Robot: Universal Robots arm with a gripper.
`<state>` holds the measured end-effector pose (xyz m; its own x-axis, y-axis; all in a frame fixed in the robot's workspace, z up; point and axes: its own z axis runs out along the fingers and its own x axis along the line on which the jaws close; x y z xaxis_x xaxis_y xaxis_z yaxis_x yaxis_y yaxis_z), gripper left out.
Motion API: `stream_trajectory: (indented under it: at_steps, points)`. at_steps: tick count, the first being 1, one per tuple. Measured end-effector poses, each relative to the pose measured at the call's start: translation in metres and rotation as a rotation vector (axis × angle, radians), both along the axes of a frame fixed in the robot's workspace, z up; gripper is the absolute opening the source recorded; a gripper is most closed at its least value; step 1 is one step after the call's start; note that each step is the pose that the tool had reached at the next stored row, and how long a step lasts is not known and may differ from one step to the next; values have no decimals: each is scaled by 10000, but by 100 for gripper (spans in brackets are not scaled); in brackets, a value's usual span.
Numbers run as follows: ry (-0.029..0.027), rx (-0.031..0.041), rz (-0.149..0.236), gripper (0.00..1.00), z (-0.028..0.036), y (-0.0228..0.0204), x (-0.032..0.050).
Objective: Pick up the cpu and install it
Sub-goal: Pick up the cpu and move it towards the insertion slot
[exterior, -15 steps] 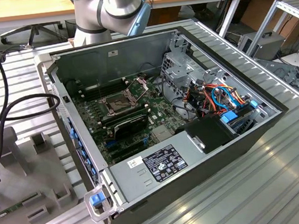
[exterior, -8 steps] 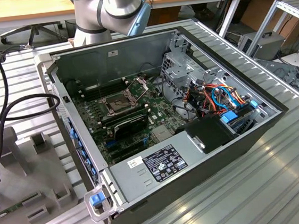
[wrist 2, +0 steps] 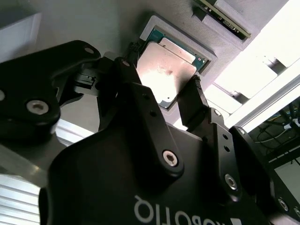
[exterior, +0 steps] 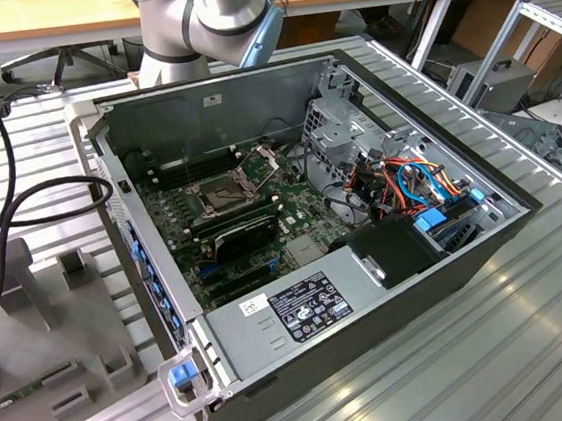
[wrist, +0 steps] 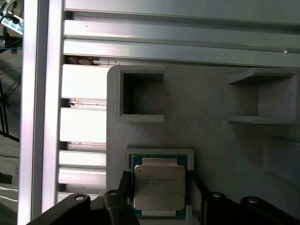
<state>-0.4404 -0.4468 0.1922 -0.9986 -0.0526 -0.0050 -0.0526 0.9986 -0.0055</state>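
The gripper [wrist: 159,182] is open, its jaws spread a little wider than the cpu [wrist: 158,187]. One black finger [wrist: 125,180] stands on each side of the chip. Whether they touch its edges I cannot tell.

The cpu lies flat in a square recess of a grey holder [wrist: 211,140], metal face up. In the second wrist view the gripper [wrist 2: 164,69] straddles the cpu [wrist 2: 171,70] the same way, with the holder [wrist 2: 183,33] rim around the chip.

In the exterior view the holder [exterior: 93,331] sits at about eight o'clock from the open case [exterior: 486,249]. The socket [exterior: 224,191] lies at about ten o'clock from the case's middle, its frame raised. The arm [exterior: 210,17] stands at twelve o'clock.
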Motion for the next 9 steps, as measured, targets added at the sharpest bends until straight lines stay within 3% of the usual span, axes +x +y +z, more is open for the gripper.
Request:
stream_trajectory:
  at_steps: [2,9]
  points:
    - [0,0,0,55,0,0,0]
    - [-1,0,0,55,0,0,-1]
